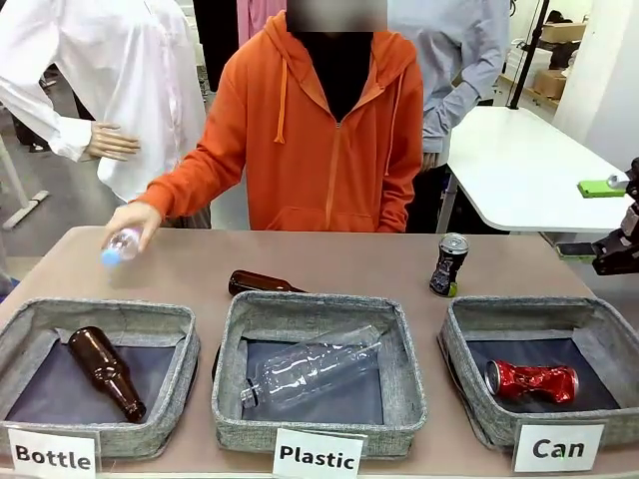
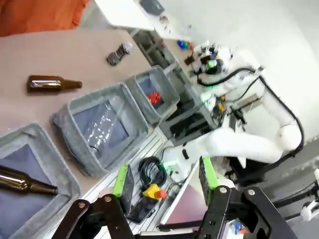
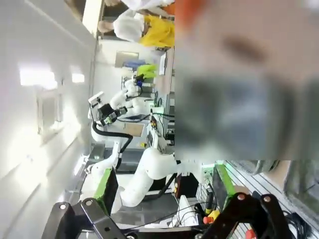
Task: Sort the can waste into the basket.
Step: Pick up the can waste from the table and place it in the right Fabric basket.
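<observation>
Looking from the front, we see the red can [image 1: 531,380] inside the basket [image 1: 464,374], the black can [image 1: 448,265] upright beyond it. Wrist views show left gripper [image 2: 163,174] and right gripper [image 3: 164,180] spread, empty; the right view is half blurred.

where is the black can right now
In the front view the black can stands on the right half of the table, just beyond the far rim of the Can basket, right of the loose brown bottle.
</observation>
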`<state>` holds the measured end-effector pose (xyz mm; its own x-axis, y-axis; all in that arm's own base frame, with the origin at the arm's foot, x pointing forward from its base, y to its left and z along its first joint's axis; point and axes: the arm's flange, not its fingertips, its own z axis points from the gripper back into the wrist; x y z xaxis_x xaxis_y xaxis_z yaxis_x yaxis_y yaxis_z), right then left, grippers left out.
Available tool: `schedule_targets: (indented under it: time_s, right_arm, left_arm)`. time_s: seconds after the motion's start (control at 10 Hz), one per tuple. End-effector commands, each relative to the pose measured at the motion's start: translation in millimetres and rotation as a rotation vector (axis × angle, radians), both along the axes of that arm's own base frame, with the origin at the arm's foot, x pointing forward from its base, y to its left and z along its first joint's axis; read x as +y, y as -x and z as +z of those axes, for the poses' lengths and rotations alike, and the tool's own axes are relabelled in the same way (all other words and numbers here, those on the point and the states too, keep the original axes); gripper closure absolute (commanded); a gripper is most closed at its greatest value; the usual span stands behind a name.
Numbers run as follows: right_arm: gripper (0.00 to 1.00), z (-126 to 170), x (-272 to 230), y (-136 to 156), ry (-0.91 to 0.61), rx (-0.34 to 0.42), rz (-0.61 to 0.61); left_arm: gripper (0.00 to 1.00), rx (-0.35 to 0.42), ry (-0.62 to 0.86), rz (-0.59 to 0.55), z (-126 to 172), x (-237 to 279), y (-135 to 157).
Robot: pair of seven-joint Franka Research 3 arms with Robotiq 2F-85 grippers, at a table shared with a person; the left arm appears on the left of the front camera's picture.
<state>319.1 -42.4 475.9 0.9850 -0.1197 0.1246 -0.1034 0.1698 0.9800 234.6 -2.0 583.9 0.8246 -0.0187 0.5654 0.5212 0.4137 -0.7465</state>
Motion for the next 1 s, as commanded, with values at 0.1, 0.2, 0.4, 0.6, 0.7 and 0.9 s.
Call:
schedule_targets:
  time_s: [0.1, 0.2, 0.4, 0.6, 0.7, 0.9]
  right_arm:
    - [0.0, 2.4, 5.1, 4.4, 0.018, -0.034, 0.038]
    - [0.0, 2.4, 5.1, 4.4, 0.018, -0.034, 0.038]
    - [0.0, 2.4, 5.1, 4.4, 0.018, -0.034, 0.038]
    - [0.0, 2.4, 5.1, 4.4, 0.018, -0.034, 0.038]
    - [0.0, 2.4, 5.1, 4.4, 0.018, -0.034, 0.038]
    - [0.0, 2.4, 5.1, 4.4, 0.018, -0.034, 0.038]
  left_arm:
    - [0.3, -0.027, -0.024, -0.04, 0.7, -13.9, -5.1]
    - [0.3, -0.027, -0.024, -0.04, 0.7, -13.9, -5.1]
    - [0.3, -0.027, -0.024, -0.04, 0.7, -13.9, -5.1]
    - [0.3, -0.027, -0.024, -0.04, 0.7, -13.9, -5.1]
    - [0.3, -0.027, -0.024, -0.04, 0.7, -13.9, -5.1]
    - [0.3, -0.027, -0.024, -0.04, 0.7, -13.9, -5.1]
